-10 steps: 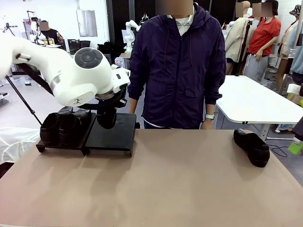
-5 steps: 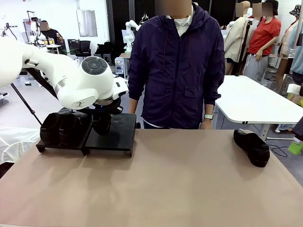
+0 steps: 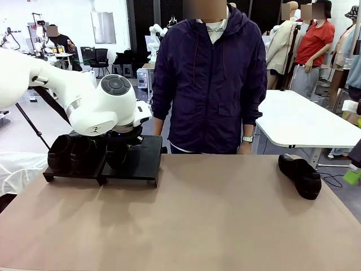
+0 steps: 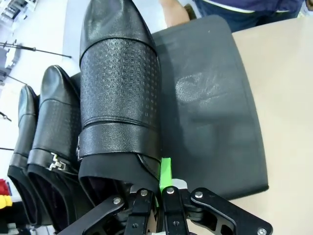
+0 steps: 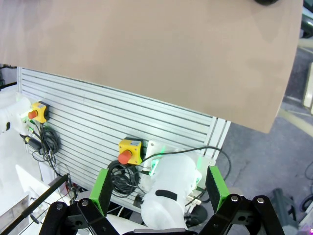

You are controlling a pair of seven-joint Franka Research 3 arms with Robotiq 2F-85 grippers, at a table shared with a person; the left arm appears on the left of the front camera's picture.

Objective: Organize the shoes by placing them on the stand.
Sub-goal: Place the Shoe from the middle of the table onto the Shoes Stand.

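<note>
My left gripper (image 4: 159, 185) is shut on the collar of a black loafer (image 4: 120, 88), toe pointing away, over the stand (image 4: 210, 122). In the front view the left gripper (image 3: 125, 139) holds this shoe (image 3: 115, 157) low at the left part of the stand's right platform (image 3: 141, 161); whether it touches the platform I cannot tell. Two more loafers (image 3: 70, 152) rest on the left platform, and they appear in the wrist view as the nearer shoe (image 4: 51, 137) and the outer shoe (image 4: 20, 142). Another loafer (image 3: 299, 176) lies on the table at the right. My right gripper (image 5: 159, 188) is open, holding nothing.
A person in a dark purple jacket (image 3: 211, 79) stands at the far edge, arms hanging down. The tan table top (image 3: 197, 220) is bare between stand and right shoe. The right wrist view looks down past the table's near edge (image 5: 146, 93) at a slotted frame with red stop buttons (image 5: 128, 152).
My left arm has swung left and down, bringing the held loafer lower over the stand's right platform. The other shoes and the person stay as they were.
</note>
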